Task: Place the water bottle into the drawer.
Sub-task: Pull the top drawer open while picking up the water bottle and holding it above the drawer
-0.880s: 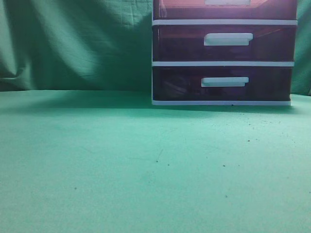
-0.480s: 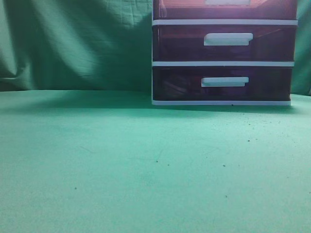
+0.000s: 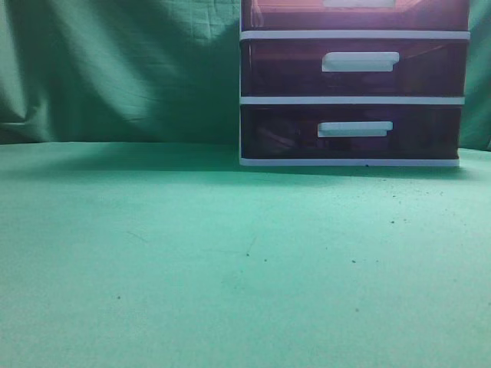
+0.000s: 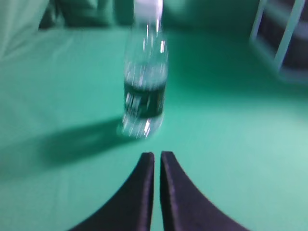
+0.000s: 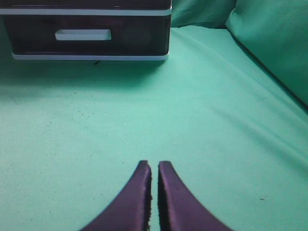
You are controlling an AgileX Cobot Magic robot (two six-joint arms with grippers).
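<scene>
The white-framed unit (image 3: 353,98) with dark reddish-purple drawers stands at the back right of the exterior view. Its uppermost drawer (image 3: 284,15) is cut off by the frame's top; it looks closed. A clear water bottle (image 4: 144,82) with a white cap and dark label stands upright on the green cloth in the left wrist view, blurred. My left gripper (image 4: 157,155) is shut and empty, just short of the bottle. My right gripper (image 5: 154,164) is shut and empty over bare cloth, facing the unit's lowest drawer (image 5: 86,33). Neither gripper nor the bottle shows in the exterior view.
Green cloth (image 3: 192,261) covers the table, and green drapes hang behind (image 3: 115,69). A corner of the unit's white frame (image 4: 284,38) shows at the right of the left wrist view. A raised cloth fold (image 5: 274,43) lies to the right in the right wrist view.
</scene>
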